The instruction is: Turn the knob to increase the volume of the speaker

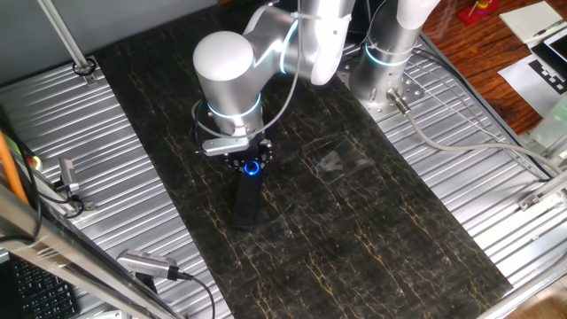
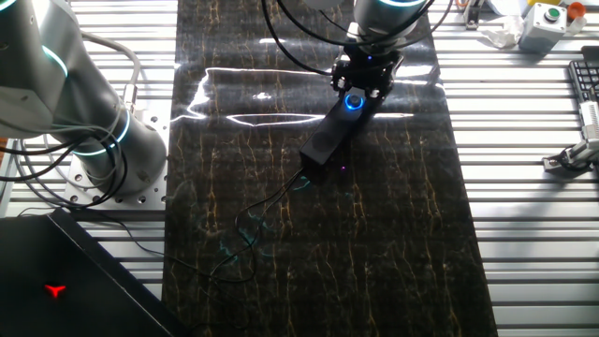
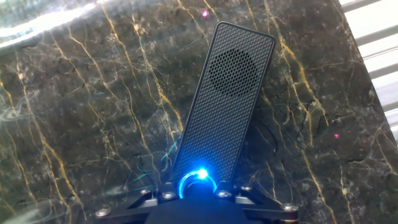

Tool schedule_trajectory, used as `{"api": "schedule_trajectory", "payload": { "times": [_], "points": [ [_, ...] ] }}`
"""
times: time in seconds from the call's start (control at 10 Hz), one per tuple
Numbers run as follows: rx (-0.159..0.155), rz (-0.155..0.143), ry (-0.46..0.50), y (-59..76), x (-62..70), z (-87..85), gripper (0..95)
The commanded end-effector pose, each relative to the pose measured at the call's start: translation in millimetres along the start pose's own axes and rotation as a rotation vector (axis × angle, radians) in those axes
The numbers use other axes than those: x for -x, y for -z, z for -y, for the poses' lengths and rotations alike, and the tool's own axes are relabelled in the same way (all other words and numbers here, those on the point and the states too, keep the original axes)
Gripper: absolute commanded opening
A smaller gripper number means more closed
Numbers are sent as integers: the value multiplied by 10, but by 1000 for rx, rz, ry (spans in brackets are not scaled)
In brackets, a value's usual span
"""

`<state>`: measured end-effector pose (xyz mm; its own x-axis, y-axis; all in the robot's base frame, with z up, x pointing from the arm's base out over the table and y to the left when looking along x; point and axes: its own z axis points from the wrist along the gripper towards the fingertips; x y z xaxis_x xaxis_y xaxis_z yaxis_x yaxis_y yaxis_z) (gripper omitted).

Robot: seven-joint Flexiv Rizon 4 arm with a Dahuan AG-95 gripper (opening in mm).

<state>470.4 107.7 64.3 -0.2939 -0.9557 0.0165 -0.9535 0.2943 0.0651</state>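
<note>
The speaker is a slim black bar lying on the dark marble mat; it also shows in the other fixed view and in the hand view with its mesh face and round grille. The knob, ringed in blue light, sits at the end of the bar nearest the hand, and it shows in both fixed views. My gripper stands straight down over that end. Its fingers flank the blue ring closely on both sides and are partly open.
A thin cable runs from the speaker's far end across the mat. A second arm's base stands at the mat's edge. Ribbed metal table surfaces flank the mat. A keyboard lies at one side.
</note>
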Motion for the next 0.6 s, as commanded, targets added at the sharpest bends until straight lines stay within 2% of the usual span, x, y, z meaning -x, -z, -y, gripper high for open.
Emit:
{"api": "schedule_trajectory", "payload": {
  "times": [0.1,0.2,0.6],
  "points": [
    [0,0,-11,1,-2,0,380],
    [0,0,-26,1,-2,0,190],
    [-3,-2,-36,45,-5,0,190]
  ]
}}
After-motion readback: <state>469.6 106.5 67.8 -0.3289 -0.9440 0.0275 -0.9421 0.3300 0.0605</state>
